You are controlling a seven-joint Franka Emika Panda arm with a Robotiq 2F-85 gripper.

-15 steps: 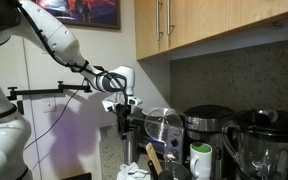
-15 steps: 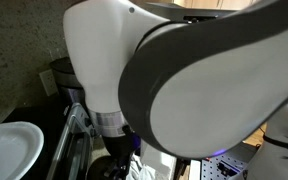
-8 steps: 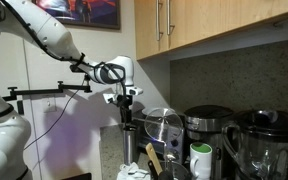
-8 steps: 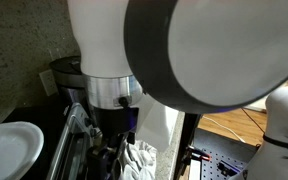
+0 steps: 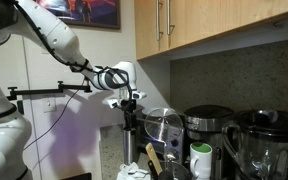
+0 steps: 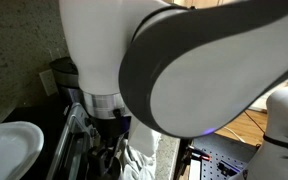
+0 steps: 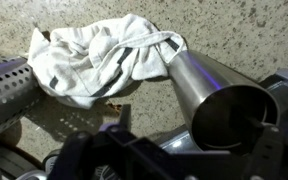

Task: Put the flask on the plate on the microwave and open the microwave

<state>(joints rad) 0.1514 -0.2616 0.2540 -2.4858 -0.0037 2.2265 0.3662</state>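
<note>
My gripper (image 5: 128,102) is open astride the rim of the slim steel flask (image 5: 128,124), which stands upright on the counter. In the wrist view the flask (image 7: 206,84) runs from my jaws towards a crumpled white cloth (image 7: 104,55) below. A round see-through piece stands just right of the flask, apart from it. I cannot clearly make out the small microwave; it seems to sit in the dark under the white plate. In an exterior view my arm (image 6: 174,70) hides most of the scene.
A round black cooker (image 5: 209,124), a black blender (image 5: 268,142) and a white mug with a green inside (image 5: 201,160) stand right of the round see-through piece. Wooden cabinets (image 5: 214,25) hang above. A perforated metal piece (image 7: 4,85) lies left of the cloth. The white plate (image 6: 9,150) sits on what seems to be the microwave, by a wire rack (image 6: 72,140).
The gripper rose a little and shifted a bit towards the round see-through piece. The jaws have stayed open.
</note>
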